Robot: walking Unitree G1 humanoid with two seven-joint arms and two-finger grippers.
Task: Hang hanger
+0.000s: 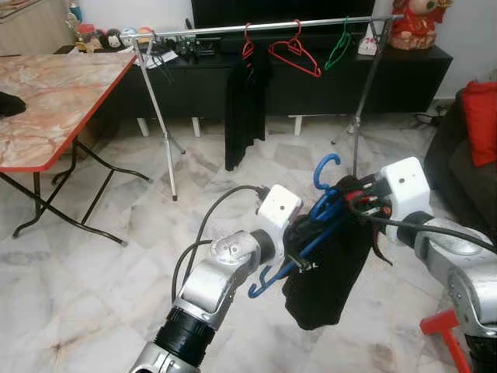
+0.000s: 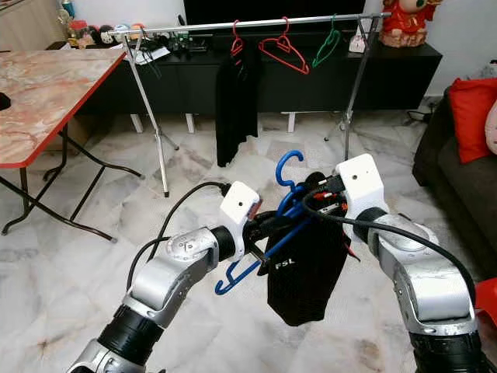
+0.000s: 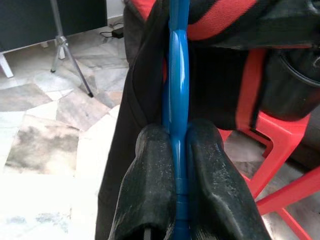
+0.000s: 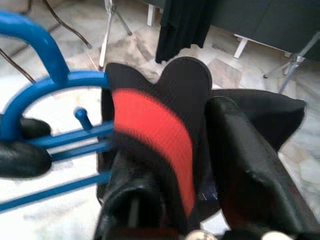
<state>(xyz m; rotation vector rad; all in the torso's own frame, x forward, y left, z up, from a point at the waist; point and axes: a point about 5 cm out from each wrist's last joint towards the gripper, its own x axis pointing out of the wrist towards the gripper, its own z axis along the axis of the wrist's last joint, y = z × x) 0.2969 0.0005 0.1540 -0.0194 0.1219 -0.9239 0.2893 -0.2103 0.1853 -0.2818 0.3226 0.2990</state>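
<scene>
Arms raised mid-air | left tool [image 3: 177, 200] clenched on blue hanger [image 2: 289, 203] | right tool [image 4: 200, 165] open around black garment [image 2: 307, 272]

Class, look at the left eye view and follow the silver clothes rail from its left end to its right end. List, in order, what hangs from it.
Black garment on a red hanger → empty red hanger → empty green hanger.

The black garment [image 2: 304, 264] hides only a small part of the blue hanger [image 2: 289, 203], seemingly.
</scene>
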